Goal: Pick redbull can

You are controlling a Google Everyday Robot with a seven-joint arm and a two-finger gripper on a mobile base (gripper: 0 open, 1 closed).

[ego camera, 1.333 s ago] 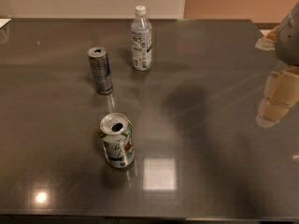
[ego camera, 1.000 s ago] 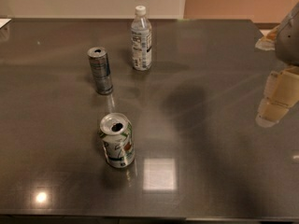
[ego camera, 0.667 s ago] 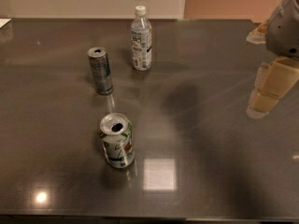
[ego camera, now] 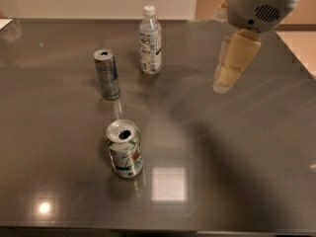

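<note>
The redbull can point(ego camera: 106, 74) is tall, slim, silver and blue, and stands upright on the dark table's left-middle part. The gripper point(ego camera: 228, 78) hangs above the table at the upper right, well to the right of the can and apart from everything. Only one cream-coloured finger shows below the grey-white wrist housing.
A wider white can with green and red marks point(ego camera: 124, 148) stands in front of the redbull can. A clear plastic bottle with a white cap point(ego camera: 150, 40) stands behind and to its right. The dark glossy table point(ego camera: 237, 172) reaches to its right edge near the arm.
The gripper has moved left and up, from the table's right edge toward its middle. The cans and the bottle have not moved.
</note>
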